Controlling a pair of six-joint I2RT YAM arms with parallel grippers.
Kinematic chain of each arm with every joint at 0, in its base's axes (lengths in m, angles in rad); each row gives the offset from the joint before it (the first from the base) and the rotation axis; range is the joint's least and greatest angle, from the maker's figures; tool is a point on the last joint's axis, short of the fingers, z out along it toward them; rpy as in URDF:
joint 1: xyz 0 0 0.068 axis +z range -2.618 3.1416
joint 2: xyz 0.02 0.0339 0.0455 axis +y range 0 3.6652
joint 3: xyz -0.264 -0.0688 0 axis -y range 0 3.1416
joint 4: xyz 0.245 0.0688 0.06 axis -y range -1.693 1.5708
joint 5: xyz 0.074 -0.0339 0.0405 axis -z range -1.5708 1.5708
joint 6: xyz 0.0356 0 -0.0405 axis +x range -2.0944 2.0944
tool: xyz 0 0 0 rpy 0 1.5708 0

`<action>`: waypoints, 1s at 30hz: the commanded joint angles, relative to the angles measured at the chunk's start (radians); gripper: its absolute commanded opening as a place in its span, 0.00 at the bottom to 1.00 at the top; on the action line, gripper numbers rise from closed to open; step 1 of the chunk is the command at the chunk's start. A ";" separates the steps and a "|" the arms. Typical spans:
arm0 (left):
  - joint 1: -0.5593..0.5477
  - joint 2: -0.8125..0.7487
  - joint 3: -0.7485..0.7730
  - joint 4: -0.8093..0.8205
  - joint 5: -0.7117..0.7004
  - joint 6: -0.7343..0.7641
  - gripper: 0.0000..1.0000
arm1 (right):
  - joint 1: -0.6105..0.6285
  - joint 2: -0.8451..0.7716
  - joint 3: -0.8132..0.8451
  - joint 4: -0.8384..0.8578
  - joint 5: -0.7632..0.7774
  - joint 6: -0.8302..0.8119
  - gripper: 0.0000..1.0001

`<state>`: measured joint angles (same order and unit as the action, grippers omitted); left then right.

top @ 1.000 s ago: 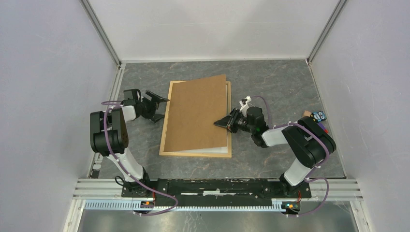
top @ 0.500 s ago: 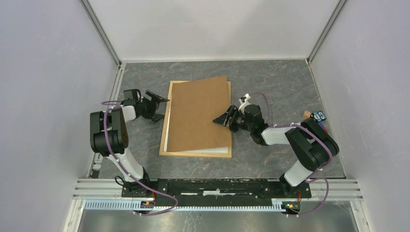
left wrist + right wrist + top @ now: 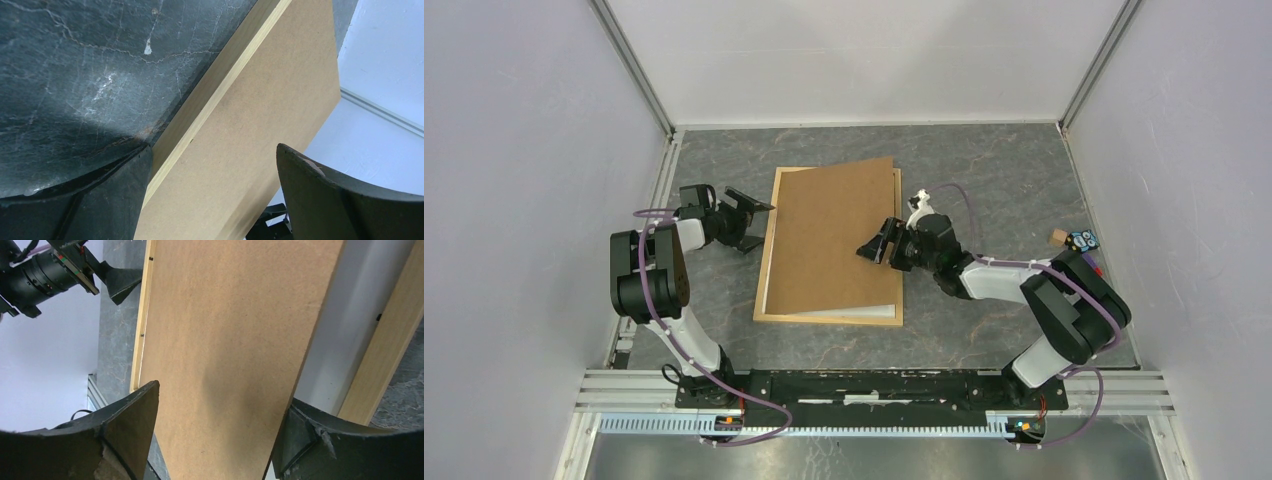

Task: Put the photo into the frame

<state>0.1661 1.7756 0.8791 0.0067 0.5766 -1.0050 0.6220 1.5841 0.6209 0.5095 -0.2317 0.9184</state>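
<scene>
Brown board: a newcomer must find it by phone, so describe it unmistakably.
On the grey table lies a thin light-wood frame. The brown board lies skewed on top, covering most of it. It is plain brown, unlike the white sheet peeking out at its near edge.

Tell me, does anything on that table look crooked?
Yes. The flat brown board lies skewed on the thin light-wood frame: its far right corner pokes past the rim, and a white sheet shows along its near edge.
</scene>
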 commanded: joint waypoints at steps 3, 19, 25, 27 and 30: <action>0.000 -0.028 -0.012 -0.020 -0.012 -0.023 1.00 | 0.030 -0.047 0.095 -0.039 0.083 -0.114 0.81; 0.003 -0.038 0.001 -0.047 -0.033 0.002 1.00 | 0.086 -0.057 0.223 -0.266 0.252 -0.294 0.85; 0.004 -0.039 0.005 -0.053 -0.039 0.006 1.00 | 0.101 -0.054 0.291 -0.370 0.306 -0.361 0.86; 0.006 -0.039 0.008 -0.062 -0.043 0.009 1.00 | 0.106 -0.045 0.306 -0.386 0.312 -0.369 0.86; 0.009 -0.046 0.008 -0.062 -0.047 0.011 1.00 | 0.112 -0.045 0.311 -0.391 0.320 -0.378 0.86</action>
<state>0.1680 1.7645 0.8791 -0.0231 0.5606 -1.0046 0.7212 1.5585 0.8734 0.1158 0.0452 0.5919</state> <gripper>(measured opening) 0.996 0.856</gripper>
